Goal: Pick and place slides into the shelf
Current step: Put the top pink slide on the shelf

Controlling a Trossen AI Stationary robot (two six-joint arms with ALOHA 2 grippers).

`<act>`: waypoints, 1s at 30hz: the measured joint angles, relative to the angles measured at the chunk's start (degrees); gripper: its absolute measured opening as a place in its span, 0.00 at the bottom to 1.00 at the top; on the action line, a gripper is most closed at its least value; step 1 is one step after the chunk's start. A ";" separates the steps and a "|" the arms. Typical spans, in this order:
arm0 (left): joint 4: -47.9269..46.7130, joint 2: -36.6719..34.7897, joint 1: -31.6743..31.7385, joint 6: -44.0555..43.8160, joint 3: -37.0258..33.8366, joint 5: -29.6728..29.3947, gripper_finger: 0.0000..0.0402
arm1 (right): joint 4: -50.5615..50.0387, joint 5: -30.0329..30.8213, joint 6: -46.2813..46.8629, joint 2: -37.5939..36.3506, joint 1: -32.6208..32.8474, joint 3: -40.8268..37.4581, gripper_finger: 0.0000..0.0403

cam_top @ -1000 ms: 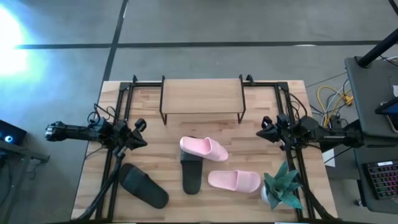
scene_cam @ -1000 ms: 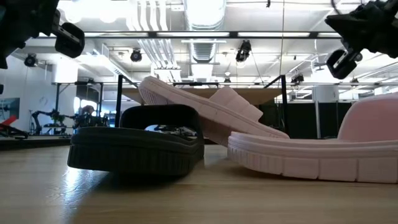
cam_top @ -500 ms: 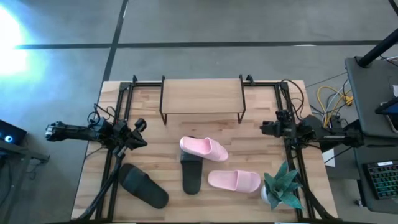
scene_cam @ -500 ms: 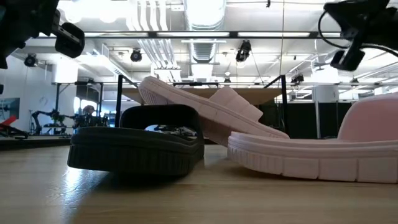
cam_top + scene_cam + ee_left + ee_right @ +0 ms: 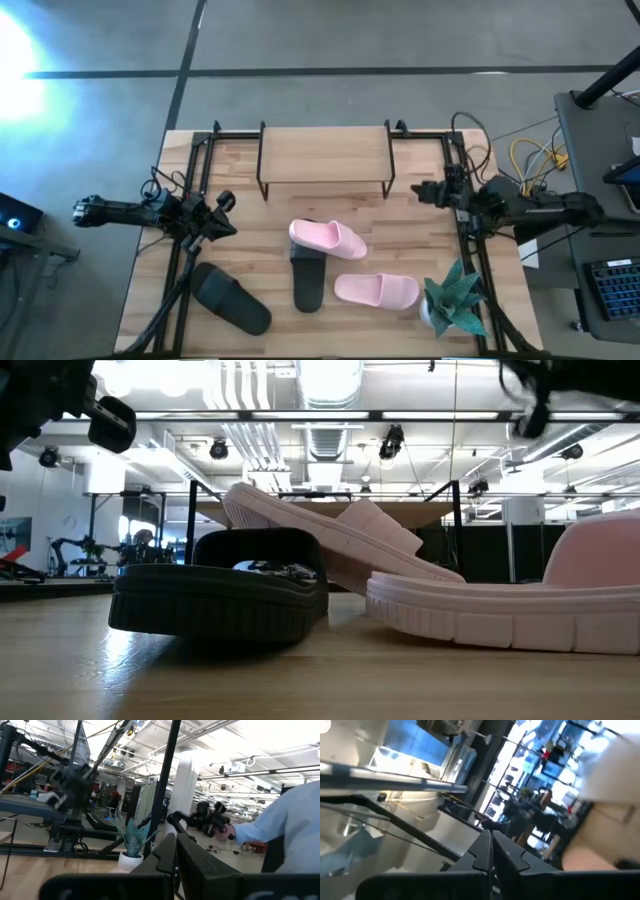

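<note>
A wooden table (image 5: 420, 250) seen from above, with a dark robot arm reaching in from each side. At the far edge stands the shelf (image 5: 324, 155), a low rack with a light plank top on thin black wire legs, nothing on it.

Four slides lie toward the near half of the table. One pale pink slide (image 5: 327, 238) sits near the centre, tilted, its heel propped on the upright black slide (image 5: 307, 280) just below it (the low view shows the pink sole leaning across the black one (image 5: 222, 592)). The second pink slide (image 5: 377, 290) lies flat to the right, just beside a small potted plant (image 5: 455, 297). The second black slide (image 5: 231, 298) lies apart near the left front corner.

The left gripper (image 5: 222, 213) hovers over the left side of the table, above and just behind the corner black slide, touching nothing. In the left wrist view its fingers (image 5: 170, 857) are pressed together with nothing between them.

The right gripper (image 5: 421, 191) hangs over the right side of the table, just off the shelf's right end, well apart from every slide. In the right wrist view its fingers (image 5: 487, 850) meet, holding nothing
</note>
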 joint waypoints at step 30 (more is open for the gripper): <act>-0.02 0.00 0.01 0.00 0.00 0.00 0.00 | -99.49 -3.10 4.29 71.19 6.25 78.27 0.08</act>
